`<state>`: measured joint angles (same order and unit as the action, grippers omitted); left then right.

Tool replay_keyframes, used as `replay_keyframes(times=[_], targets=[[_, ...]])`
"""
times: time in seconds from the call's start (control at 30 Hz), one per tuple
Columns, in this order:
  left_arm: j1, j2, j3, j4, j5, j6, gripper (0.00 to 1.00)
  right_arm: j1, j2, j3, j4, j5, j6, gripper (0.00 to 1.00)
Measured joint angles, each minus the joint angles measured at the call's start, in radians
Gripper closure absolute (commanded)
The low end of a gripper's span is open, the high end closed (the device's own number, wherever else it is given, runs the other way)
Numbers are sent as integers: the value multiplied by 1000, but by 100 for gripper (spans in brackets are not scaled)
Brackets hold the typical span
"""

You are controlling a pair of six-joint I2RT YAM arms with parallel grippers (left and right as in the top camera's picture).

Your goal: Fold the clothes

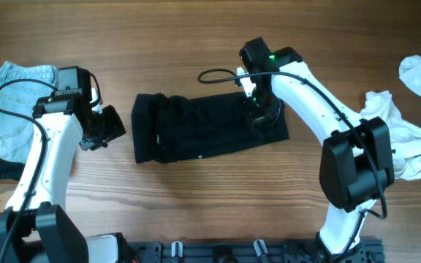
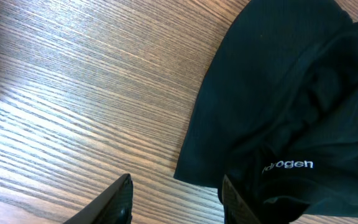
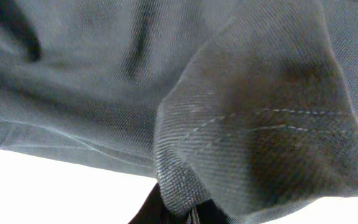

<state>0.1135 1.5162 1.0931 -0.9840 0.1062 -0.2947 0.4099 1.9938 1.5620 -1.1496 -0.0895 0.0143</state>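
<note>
Our R gripper [image 1: 259,111] clamps black garment [image 1: 196,130] hem at 3 o'clock for folding; L gripper [image 2: 176,193] fingers apart, ready at 9.

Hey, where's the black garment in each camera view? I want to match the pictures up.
Overhead: the black garment lies flat in the middle of the wooden table.
Left wrist: the black garment fills the right side, white lettering near the bottom.
Right wrist: the black garment fills nearly the whole frame, close up, stitched hem showing.
Shared landmark: the garment's left edge against wood grain shows overhead and at the left wrist; the right wrist is too close.
</note>
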Motion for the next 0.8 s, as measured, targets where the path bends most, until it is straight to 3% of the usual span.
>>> replay_keyframes(times=[0.07,0.13,0.2,0.27,0.33,0.4,0.57,0.8], targets=[[0,0,0,0,0,0,54,0,0,-9,3,-19,-9,62],[0,0,0,0,0,0,53,-1,0,-9,13,-134,-87,55],[0,0,0,0,0,0,53,0,0,-9,22,-222,-163,54],[0,0,0,0,0,0,50,0,0,-9,41,-159,-145,53],[0,0,0,0,0,0,42,0,0,-10,51,-24,-74,51],[0,0,0,0,0,-5,25,0,0,-10,67,36,-26,49],[0,2,-37,64,89,33,13,-10,0,-10,87,113,122,48],[0,150,-162,288,359,138,13,-93,0,-10,69,125,229,46]])
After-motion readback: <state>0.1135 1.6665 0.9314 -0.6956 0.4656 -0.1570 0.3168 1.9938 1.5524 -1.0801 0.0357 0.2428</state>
